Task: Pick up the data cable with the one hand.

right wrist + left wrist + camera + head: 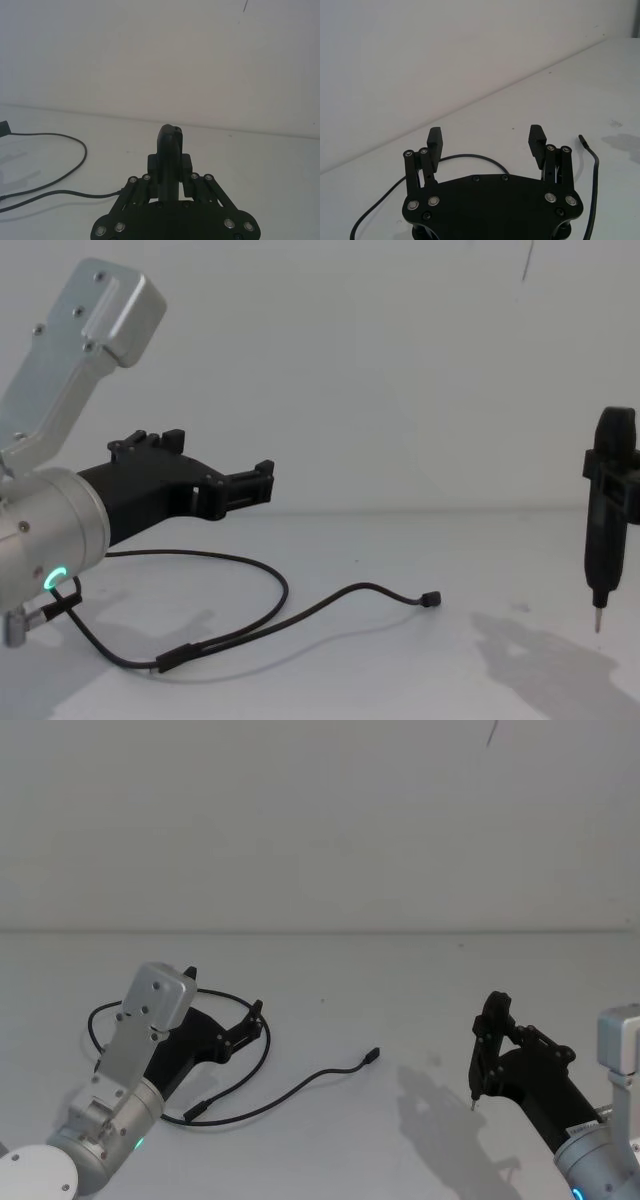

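Note:
The data cable (300, 1085) lies on the white table as a thin black line. It makes a loop at the left, has a longer plug (195, 1110) near the front and a small plug (372, 1055) toward the middle. My left gripper (224, 991) hovers above the loop, open, with nothing between its fingers (434, 142). The chest view shows it (225, 465) raised clear of the cable (350, 590). In the left wrist view the cable (594, 165) runs beside and behind the fingers. My right gripper (497, 1055) stays at the right, shut on a slim black tool (487, 1035).
The slim black tool (608, 510) stands upright with its metal tip (597, 622) just above the table at the right. A plain white wall closes the back. White tabletop (430, 1010) lies between the two arms.

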